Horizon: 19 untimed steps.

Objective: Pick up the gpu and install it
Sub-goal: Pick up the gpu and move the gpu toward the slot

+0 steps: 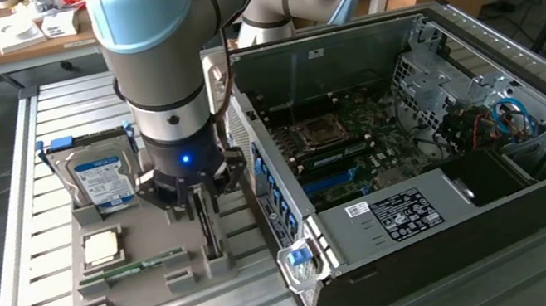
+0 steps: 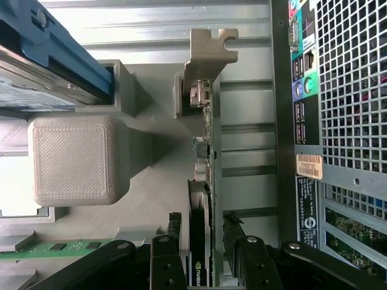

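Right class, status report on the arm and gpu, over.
Gripper open, fingers straddling gpu. Gpu upright in gray holder, not lifted. Computer case close beside it.

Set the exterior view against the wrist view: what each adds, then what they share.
Exterior view adds: the grey and pale-blue robot arm, and the green motherboard and blue cables inside the black computer case. Wrist view adds: the silver metal bracket ending the thin dark gpu, and a pale barcode sticker on the case's rear. Shared: the open black gripper astride the upright gpu, the silver hard drive with blue label, the narrow green memory stick, the grey plastic tray.
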Available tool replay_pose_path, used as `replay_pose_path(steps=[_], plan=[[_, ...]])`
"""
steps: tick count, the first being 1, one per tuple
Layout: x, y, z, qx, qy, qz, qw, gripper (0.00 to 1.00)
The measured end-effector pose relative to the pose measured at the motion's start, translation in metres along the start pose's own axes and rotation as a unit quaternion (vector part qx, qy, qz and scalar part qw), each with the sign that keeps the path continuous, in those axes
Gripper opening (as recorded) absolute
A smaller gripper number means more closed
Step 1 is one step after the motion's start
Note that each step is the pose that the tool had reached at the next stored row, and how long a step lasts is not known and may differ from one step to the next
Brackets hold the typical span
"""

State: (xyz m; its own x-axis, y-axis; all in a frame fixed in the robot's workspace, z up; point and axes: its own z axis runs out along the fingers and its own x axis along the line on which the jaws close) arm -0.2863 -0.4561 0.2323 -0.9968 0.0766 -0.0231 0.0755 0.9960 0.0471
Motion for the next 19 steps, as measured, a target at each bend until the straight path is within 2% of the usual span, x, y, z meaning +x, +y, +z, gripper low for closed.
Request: replay_pose_path(steps=[19], plan=[[0.0018, -0.0001, 0.0014, -0.0001, 0.0000, 0.000, 1.0000, 0.42]])
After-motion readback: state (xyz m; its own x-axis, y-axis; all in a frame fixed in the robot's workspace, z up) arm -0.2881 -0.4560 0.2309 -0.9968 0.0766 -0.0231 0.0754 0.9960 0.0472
